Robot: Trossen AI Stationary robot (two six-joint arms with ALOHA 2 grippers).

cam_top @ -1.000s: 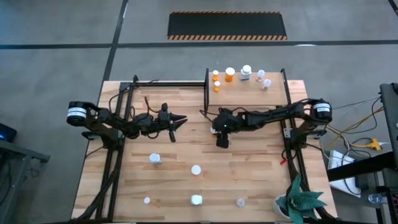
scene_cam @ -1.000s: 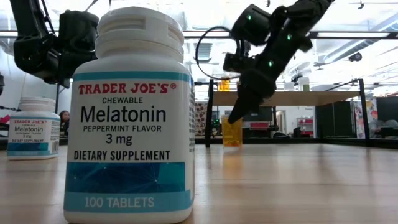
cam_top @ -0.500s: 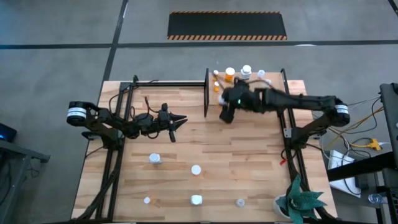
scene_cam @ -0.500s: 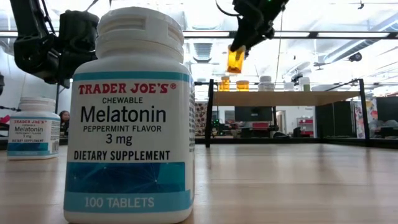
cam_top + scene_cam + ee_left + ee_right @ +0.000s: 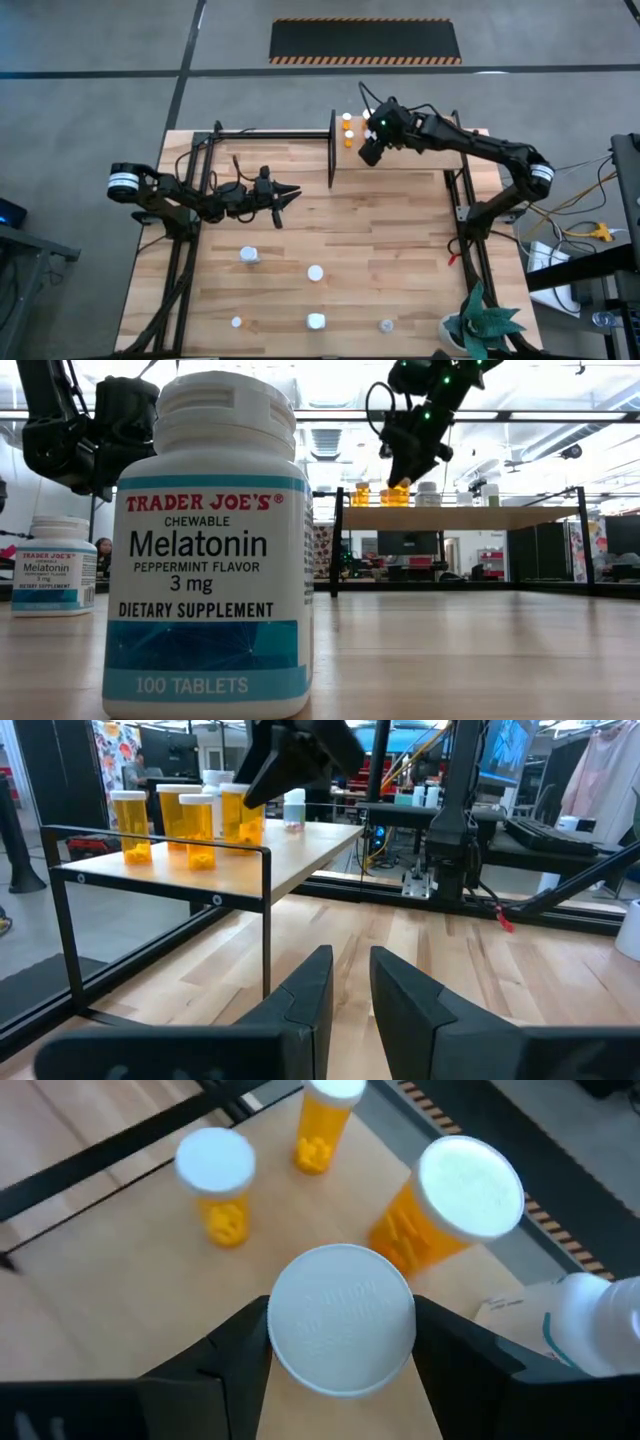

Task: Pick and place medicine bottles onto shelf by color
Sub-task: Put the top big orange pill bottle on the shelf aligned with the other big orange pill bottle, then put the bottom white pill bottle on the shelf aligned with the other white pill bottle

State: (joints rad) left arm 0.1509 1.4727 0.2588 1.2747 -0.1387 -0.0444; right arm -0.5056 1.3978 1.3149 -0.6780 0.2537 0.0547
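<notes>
My right gripper (image 5: pixel 370 152) is above the left part of the shelf (image 5: pixel 420 160), shut on an orange medicine bottle with a white cap (image 5: pixel 342 1318). This bottle (image 5: pixel 400 494) hangs upright just over the shelf board (image 5: pixel 470 517), next to three orange bottles (image 5: pixel 215 1175) that stand on the board on their bases. A white bottle (image 5: pixel 600 1320) stands to their side. My left gripper (image 5: pixel 290 192) waits level over the table's left half, its fingers a narrow gap apart with nothing between them (image 5: pixel 350 990). My right gripper pinches the orange bottle between its two fingers (image 5: pixel 235 1355) at the sides of the white cap (image 5: pixel 300 1342). The fingers come from above, slanting down. The bottle hangs upright below them. Whether its base touches the shelf board I cannot tell.
Several white bottles stand on the near half of the table (image 5: pixel 248 255) (image 5: pixel 315 272) (image 5: pixel 316 321); two of them fill the left of the low view (image 5: pixel 210 550) (image 5: pixel 55 565). Black shelf posts (image 5: pixel 332 150) rise at the shelf's corners. A plant (image 5: pixel 482 325) sits at the near right corner.
My right gripper has lifted the orange bottle off the middle of the table. It has carried the bottle up and toward the far edge, over the shelf, tipping and rolling on the way, then sunk among the orange bottles. The bottle has stayed in the hold.
</notes>
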